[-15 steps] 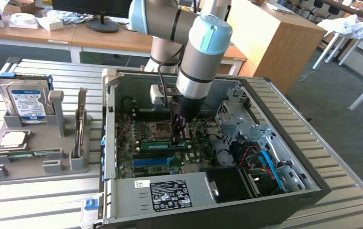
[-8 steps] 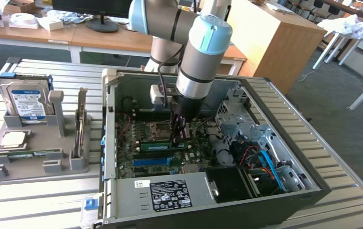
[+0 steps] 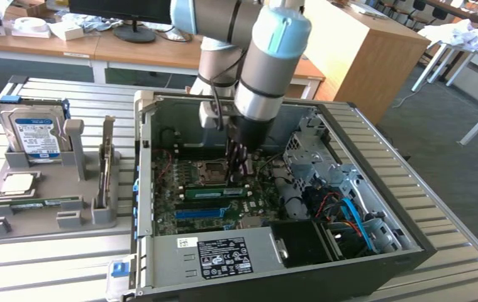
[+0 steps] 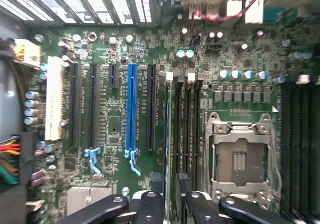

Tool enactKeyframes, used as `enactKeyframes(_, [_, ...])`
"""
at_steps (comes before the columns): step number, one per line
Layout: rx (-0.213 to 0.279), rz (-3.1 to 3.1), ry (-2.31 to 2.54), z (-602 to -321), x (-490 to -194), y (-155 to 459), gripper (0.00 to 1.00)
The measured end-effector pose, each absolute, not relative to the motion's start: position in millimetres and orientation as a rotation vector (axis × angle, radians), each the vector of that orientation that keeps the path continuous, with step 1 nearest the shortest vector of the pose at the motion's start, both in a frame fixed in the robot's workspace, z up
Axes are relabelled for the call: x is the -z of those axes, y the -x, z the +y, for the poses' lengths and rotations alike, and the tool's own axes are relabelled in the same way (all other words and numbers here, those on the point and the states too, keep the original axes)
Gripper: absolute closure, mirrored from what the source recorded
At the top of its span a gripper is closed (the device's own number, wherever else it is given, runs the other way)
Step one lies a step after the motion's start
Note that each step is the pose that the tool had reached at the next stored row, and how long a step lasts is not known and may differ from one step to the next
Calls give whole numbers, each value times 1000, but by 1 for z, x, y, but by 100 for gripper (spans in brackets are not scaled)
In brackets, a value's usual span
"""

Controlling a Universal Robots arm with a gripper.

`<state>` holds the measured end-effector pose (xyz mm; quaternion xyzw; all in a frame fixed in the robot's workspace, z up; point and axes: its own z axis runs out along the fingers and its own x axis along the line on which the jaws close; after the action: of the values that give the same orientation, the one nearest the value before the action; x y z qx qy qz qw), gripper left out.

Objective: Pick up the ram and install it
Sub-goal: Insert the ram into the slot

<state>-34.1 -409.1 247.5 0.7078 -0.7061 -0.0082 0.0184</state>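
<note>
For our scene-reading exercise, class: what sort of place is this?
Probably a robotics lab or workshop: a robot arm reaches into an open computer case on a slatted metal table, with wooden desks and a monitor behind.

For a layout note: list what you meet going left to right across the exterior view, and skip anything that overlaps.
In order: hard drive → blue clip → ram stick → blue cables.
</note>
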Motion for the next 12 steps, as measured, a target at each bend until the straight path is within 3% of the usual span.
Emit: enactKeyframes(12, [25, -2193, -2198, -409, -299, 34, 75])
